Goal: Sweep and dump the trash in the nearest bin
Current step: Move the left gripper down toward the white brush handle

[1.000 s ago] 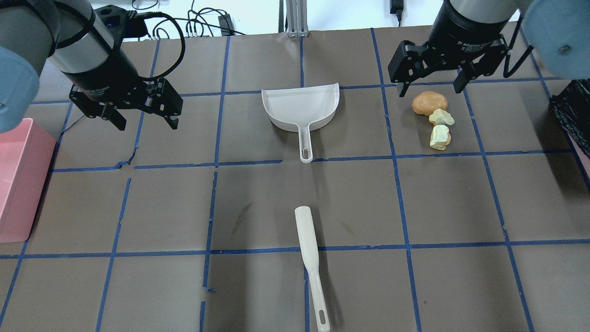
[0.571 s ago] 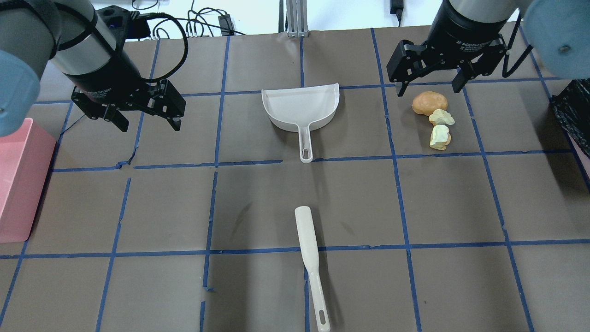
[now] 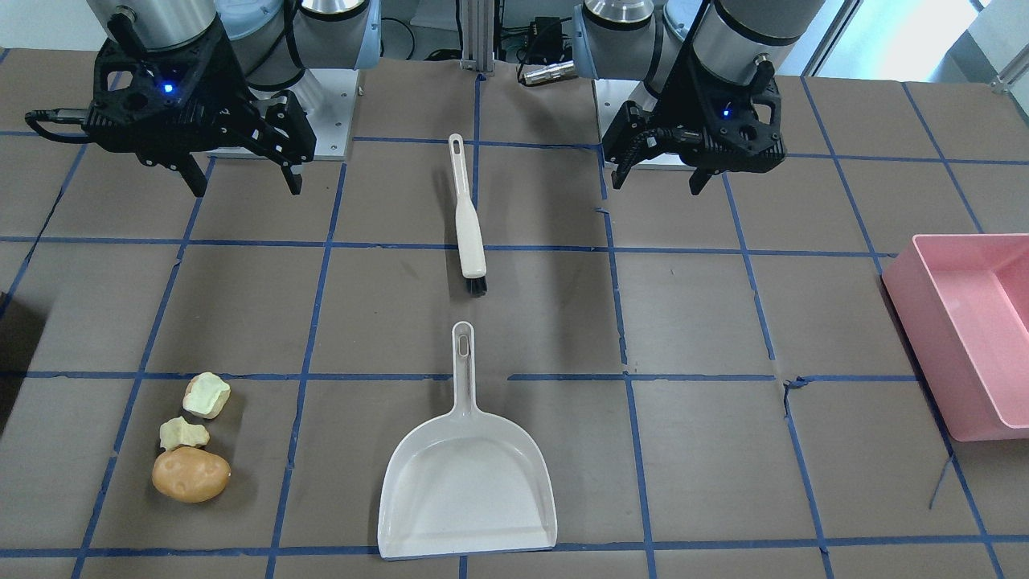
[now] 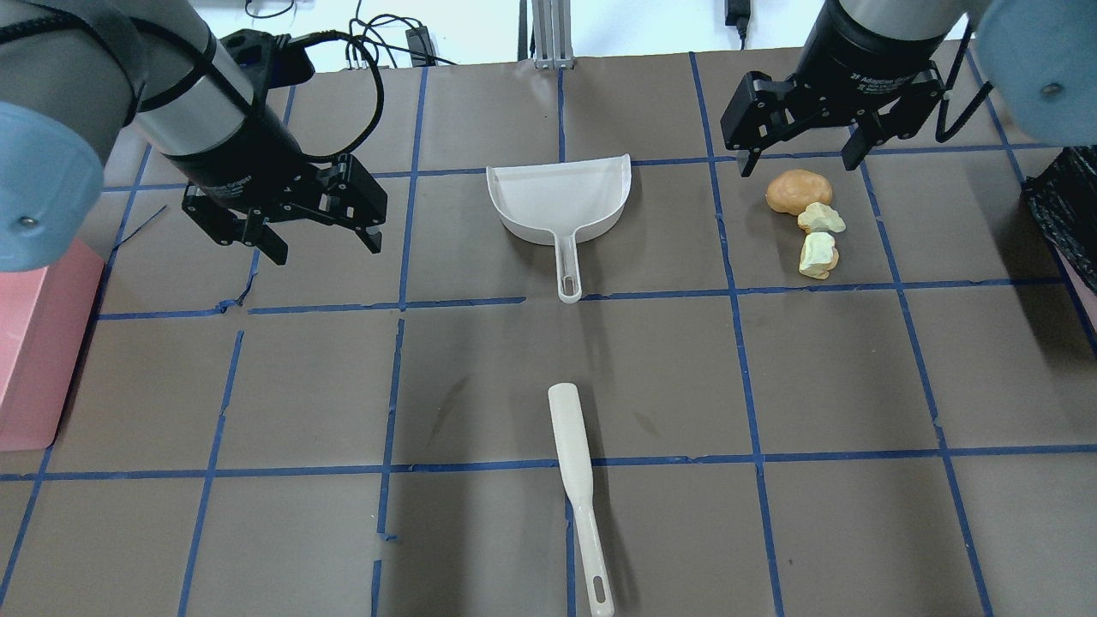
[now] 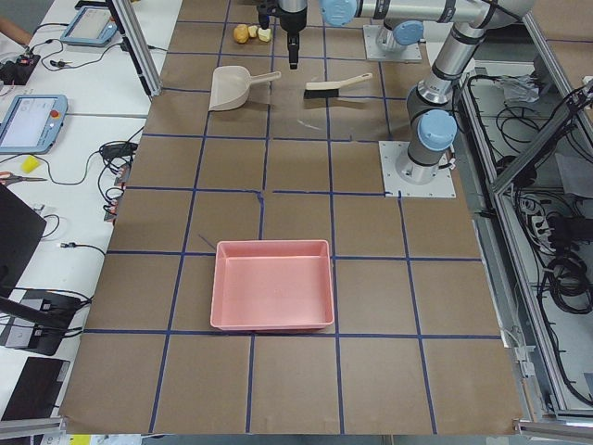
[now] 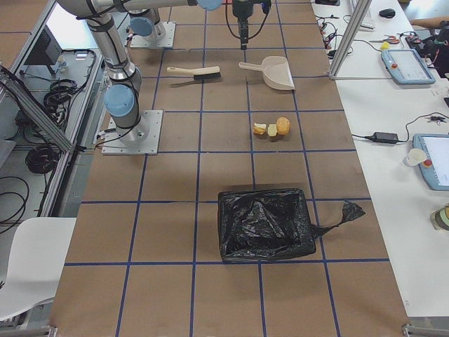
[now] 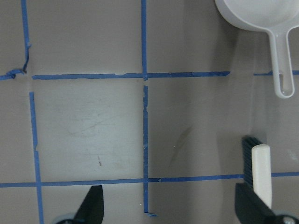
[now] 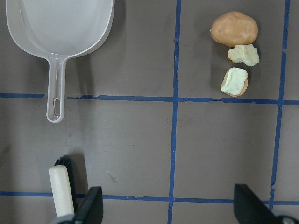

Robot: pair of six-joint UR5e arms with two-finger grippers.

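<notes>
Trash [image 4: 810,218]: you find three lumps in a row on the bench, right of the dustpan [image 4: 561,201], nearer the right gripper [image 4: 799,163] than the left gripper [image 4: 326,250]; both sets of fingers spread, empty.

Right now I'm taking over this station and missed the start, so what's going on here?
Nothing is picked up yet. The left arm and right arm both hang above the table with jaws open and empty. The trash, a potato-like lump and two pale chunks, lies on the right arm's side. The white dustpan and brush lie untouched mid-table. A black-bagged bin sits at the robot's right end, a pink bin at its left.
</notes>
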